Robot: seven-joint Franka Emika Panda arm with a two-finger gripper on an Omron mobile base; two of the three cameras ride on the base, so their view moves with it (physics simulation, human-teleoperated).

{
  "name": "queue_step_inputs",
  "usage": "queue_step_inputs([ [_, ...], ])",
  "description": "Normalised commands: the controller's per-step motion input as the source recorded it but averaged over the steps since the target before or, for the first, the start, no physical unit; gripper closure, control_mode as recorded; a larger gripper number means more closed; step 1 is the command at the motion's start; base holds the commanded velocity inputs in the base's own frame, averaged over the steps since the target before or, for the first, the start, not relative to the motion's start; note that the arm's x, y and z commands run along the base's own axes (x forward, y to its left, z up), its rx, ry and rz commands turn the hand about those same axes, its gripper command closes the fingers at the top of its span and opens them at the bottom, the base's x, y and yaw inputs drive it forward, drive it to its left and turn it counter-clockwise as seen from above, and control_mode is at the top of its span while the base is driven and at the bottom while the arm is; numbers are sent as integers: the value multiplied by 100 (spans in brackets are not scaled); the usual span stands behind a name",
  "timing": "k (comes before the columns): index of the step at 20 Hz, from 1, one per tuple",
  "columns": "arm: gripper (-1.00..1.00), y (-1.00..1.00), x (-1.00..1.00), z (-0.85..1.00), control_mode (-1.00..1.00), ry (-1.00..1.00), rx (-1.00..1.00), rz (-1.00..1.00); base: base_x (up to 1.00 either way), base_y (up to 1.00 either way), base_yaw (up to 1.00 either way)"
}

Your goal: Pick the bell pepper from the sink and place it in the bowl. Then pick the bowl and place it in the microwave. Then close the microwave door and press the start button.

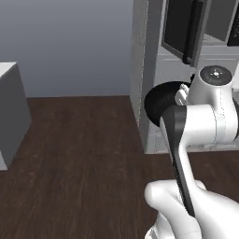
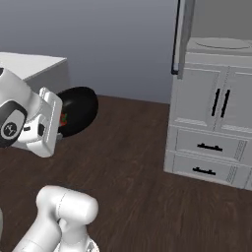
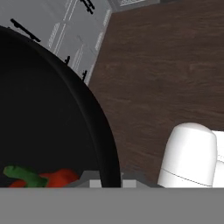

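My gripper [image 3: 109, 183] is shut on the rim of the black bowl [image 3: 43, 109], which hangs tilted above the wooden floor. The red bell pepper [image 3: 59, 177] with its green stem lies inside the bowl, near the fingers. From the base, the bowl [image 1: 161, 100] [image 2: 78, 110] sits just ahead of the white hand, and a bit of the pepper [image 2: 63, 118] shows beside it. The microwave door [image 1: 186, 28] [image 2: 182, 34] stands open above the cabinets, with the pale turntable [image 2: 219, 43] in the microwave behind it. The sink is out of view.
White cabinet fronts with black handles [image 2: 216, 103] and drawers [image 2: 206, 147] stand under the microwave. Dark wooden floor [image 1: 79, 154] stretches to the left. A grey counter block [image 1: 9, 112] stands at the far left.
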Motion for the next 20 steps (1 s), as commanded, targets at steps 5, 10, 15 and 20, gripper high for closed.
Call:
queue_step_inputs([
  [5, 100, 0, 0, 0, 100, 0, 0, 0, -11, -100, 10],
  [10, 100, 0, 0, 0, 100, 0, 0, 0, -2, -100, 11],
  [15, 100, 0, 0, 0, 100, 0, 0, 0, 4, -100, 17],
  [20, 100, 0, 0, 0, 100, 0, 0, 0, 26, -99, 38],
])
